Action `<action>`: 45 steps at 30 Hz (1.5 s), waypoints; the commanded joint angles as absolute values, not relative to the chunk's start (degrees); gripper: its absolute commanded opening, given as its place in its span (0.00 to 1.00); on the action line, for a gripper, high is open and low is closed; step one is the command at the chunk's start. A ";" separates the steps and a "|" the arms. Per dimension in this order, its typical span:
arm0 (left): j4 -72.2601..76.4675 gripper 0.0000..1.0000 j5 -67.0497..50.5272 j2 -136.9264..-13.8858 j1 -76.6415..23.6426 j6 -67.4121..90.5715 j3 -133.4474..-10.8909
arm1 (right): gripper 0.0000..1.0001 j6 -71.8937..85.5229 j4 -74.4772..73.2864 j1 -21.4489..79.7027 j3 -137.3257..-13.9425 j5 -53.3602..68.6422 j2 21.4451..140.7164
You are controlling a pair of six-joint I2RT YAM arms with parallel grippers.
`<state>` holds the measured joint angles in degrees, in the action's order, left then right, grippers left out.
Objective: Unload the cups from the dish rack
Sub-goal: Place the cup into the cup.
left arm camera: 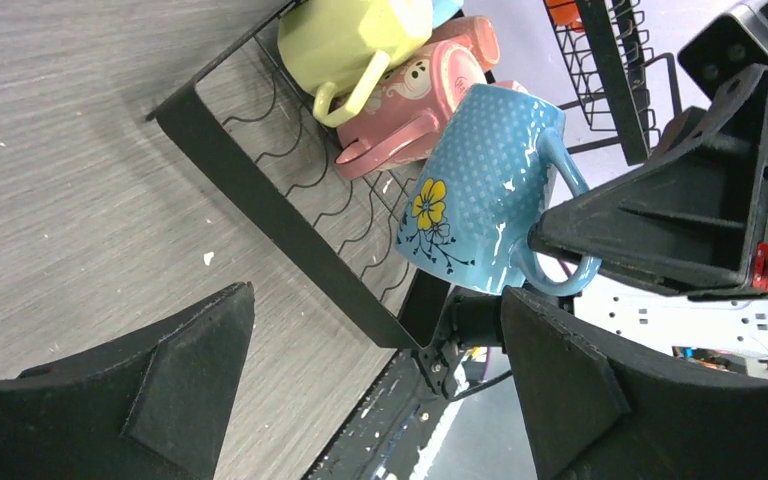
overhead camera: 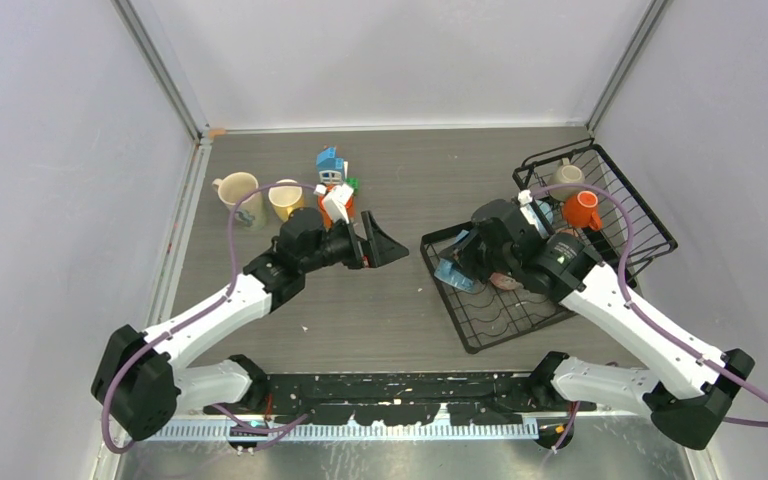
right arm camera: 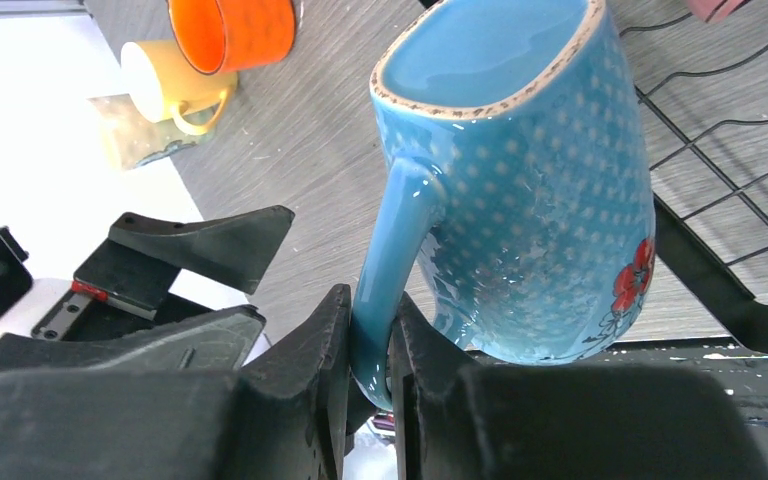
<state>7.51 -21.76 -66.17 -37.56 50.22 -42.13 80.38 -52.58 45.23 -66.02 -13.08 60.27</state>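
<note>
My right gripper (overhead camera: 468,252) is shut on the handle of a blue dotted cup (right arm camera: 530,200), its jaws (right arm camera: 370,345) pinching the handle; the cup hangs over the left end of the black dish rack (overhead camera: 520,310). The same blue cup (left arm camera: 485,190) shows in the left wrist view, with a lime cup (left arm camera: 350,40) and a pink cup (left arm camera: 410,100) lying in the rack behind it. My left gripper (overhead camera: 382,245) is open and empty, pointing at the blue cup from the left, with its jaws (left arm camera: 377,300) wide apart. An orange cup (overhead camera: 582,210) and a cream cup (overhead camera: 565,175) sit in the rack's raised basket.
A cream cup (overhead camera: 235,190), a yellow cup (overhead camera: 285,198) and an orange cup (right arm camera: 230,30) stand on the table at the back left. A blue-and-white toy house (overhead camera: 331,163) stands beside them. The rack's black frame edge (left arm camera: 260,190) lies between the two grippers.
</note>
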 commanded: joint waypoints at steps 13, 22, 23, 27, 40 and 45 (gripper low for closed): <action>30.97 0.85 -6.29 -64.62 -46.82 22.72 -35.10 | 0.01 79.67 -42.89 37.47 -71.13 2.20 62.32; 51.12 0.77 -2.67 -68.75 -53.27 10.22 -27.95 | 0.01 80.92 -41.66 36.70 -73.68 3.89 63.91; 52.55 0.76 -1.93 -69.26 -53.82 9.79 -27.55 | 0.01 81.20 -41.66 36.59 -74.04 3.94 64.10; 58.09 0.74 4.58 -71.43 -55.17 8.07 -26.52 | 0.01 82.50 -40.76 36.52 -74.64 4.60 64.67; 66.97 0.66 10.00 -79.21 -56.33 5.96 -30.90 | 0.01 87.81 -36.90 36.56 -74.15 5.95 64.73; 68.69 0.62 11.98 -79.86 -56.32 6.02 -31.64 | 0.01 91.07 -33.59 36.51 -72.58 6.63 64.77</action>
